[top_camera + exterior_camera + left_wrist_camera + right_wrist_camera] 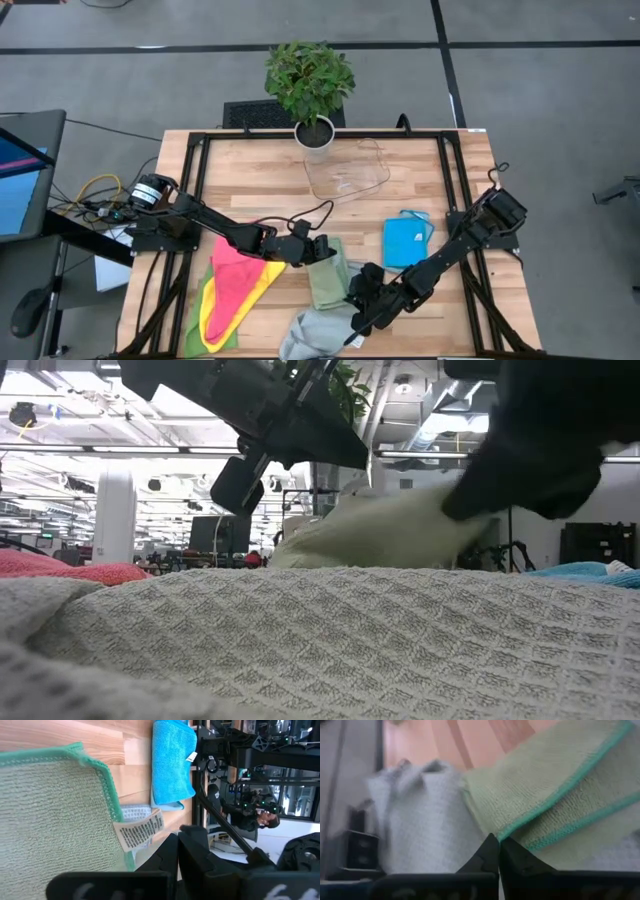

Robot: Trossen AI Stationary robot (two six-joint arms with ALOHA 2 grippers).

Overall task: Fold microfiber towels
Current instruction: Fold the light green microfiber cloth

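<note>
Towel in work: green towel [326, 279], pale green with teal hem, lies near the table's [250, 165] front middle, between the two grippers and half doubled over.
Left gripper [322, 248]: clenched at the towel's far edge; whether cloth sits between the fingers is, as far as the wrist view allows, likely but not certain.
Right gripper [358, 298]: clenched on the near corner, where two teal hems overlap just above its fingertips.
Risk, slip: thin hem could pull free of either pinch, letting the fold spring open.
Risk, snag: grey towel [312, 332] touches the green one at the front edge and could be dragged along or off the table.
Risk, skew: unequal pulls would leave the hems misaligned.
Count, towels: six seen, namely two green, grey, blue towel [404, 243], pink towel [238, 275], yellow towel [222, 318].
Count, others: one tray [347, 170], one plant [309, 82].
</note>
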